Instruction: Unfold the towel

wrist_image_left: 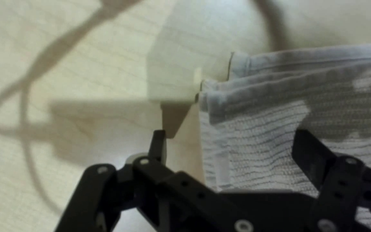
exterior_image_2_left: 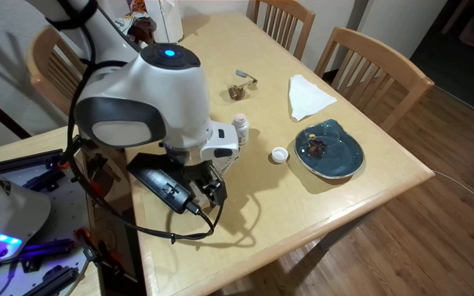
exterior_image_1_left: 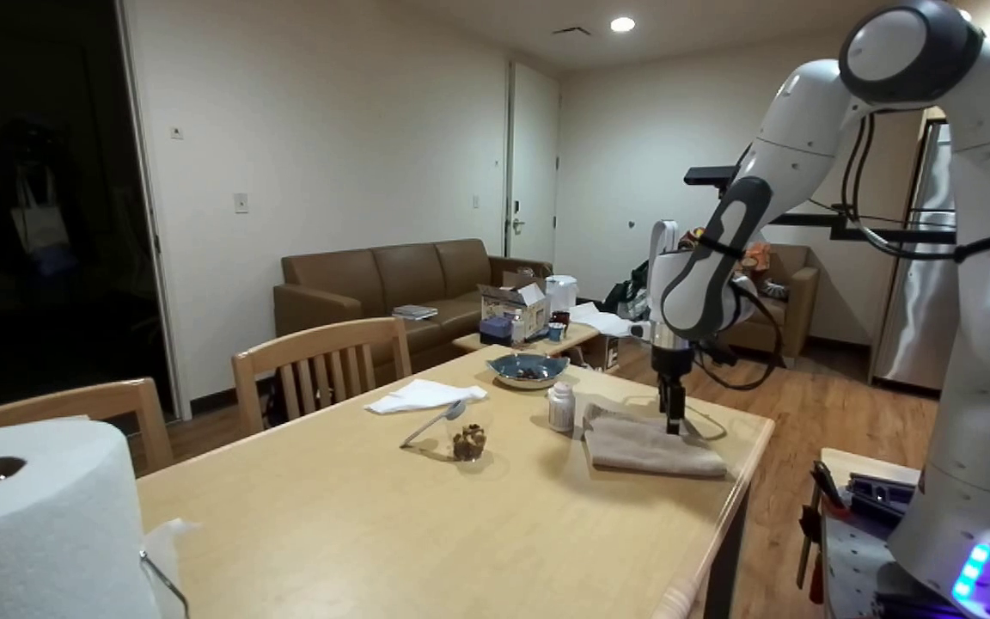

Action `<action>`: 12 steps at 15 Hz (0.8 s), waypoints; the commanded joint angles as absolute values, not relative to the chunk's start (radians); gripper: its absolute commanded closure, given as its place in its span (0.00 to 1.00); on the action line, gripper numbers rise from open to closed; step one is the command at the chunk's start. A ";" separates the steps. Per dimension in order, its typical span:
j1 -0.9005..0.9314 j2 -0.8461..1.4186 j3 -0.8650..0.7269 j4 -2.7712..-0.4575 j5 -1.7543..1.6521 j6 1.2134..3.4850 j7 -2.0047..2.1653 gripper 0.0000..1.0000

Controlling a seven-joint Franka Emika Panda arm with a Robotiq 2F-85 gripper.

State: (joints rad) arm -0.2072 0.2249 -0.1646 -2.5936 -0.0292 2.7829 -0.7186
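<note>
A beige-tan towel (exterior_image_1_left: 654, 449) lies folded near the table's end, its stacked layers showing along one edge in the wrist view. My gripper (exterior_image_1_left: 673, 423) points down over it. Seen from the wrist, the open gripper (wrist_image_left: 230, 135) straddles an edge of the towel (wrist_image_left: 262, 125): the left finger (wrist_image_left: 157, 145) is above bare tabletop, the right finger (wrist_image_left: 311, 154) over the cloth. Nothing is pinched between them. Whether the right fingertip touches the fabric I cannot tell. In an exterior view the arm hides most of the towel (exterior_image_2_left: 225, 163).
Close to the towel stands a white bottle (exterior_image_1_left: 561, 407); its white cap (exterior_image_2_left: 279, 154) lies apart. Beyond are a blue dish (exterior_image_2_left: 335, 160), a clear cup (exterior_image_1_left: 469, 440) with a spoon, a white napkin (exterior_image_1_left: 428, 395) and a paper towel roll (exterior_image_1_left: 39, 524). The table edge (exterior_image_1_left: 740, 490) is near.
</note>
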 commanded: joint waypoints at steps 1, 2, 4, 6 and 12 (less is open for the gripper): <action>-0.214 0.278 -0.196 -2.560 -0.125 2.784 -0.630 0.28; -0.220 0.279 -0.198 -2.558 -0.133 2.782 -0.619 0.33; -0.234 0.280 -0.201 -2.557 -0.131 2.777 -0.603 0.47; -0.249 0.280 -0.201 -2.559 -0.116 2.781 -0.600 0.61; -0.353 0.278 -0.157 -2.548 0.047 2.663 -0.627 0.97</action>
